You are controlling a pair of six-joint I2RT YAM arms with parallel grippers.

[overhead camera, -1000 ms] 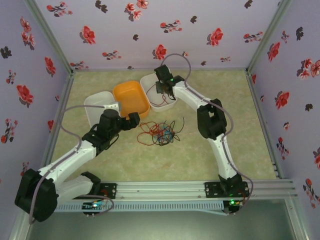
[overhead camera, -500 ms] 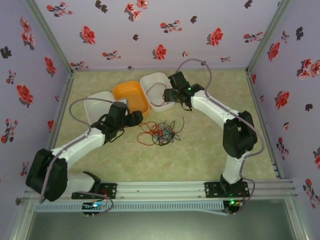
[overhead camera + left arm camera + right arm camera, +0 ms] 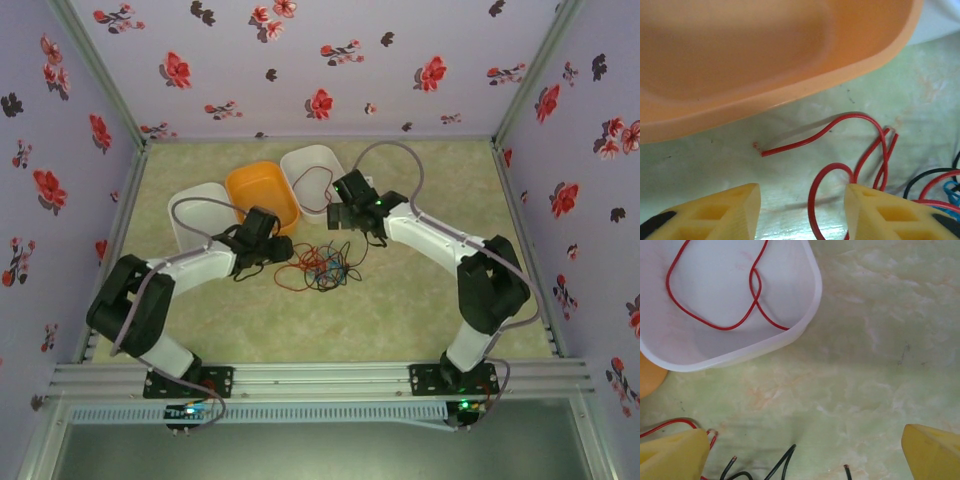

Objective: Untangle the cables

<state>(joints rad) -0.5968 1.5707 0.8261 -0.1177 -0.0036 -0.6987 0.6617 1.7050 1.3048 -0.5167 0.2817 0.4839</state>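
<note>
The cables (image 3: 320, 268), a loose tangle of red, black and blue wires, lie on the green mat in the middle. My left gripper (image 3: 287, 250) is at the tangle's left edge. In the left wrist view its jaws (image 3: 802, 205) stand apart on the mat, with a red cable loop (image 3: 834, 164) between them beside the right finger, not pinched. My right gripper (image 3: 345, 222) hovers just beyond the tangle's far side. Seen from the right wrist, the gripper (image 3: 805, 455) is wide open with nothing in it, above black cable ends (image 3: 785, 456).
An orange bin (image 3: 262, 195) sits just beyond the left gripper, its wall (image 3: 765, 60) close above the fingers. A white bin (image 3: 200, 205) stands to its left. Another white bin (image 3: 740, 356) at the back holds a single red wire (image 3: 757, 297).
The left gripper slid right to the tangle's edge while its jaws narrowed. The right gripper opened over the far white bin, left a red wire there, and drew back toward the tangle.
</note>
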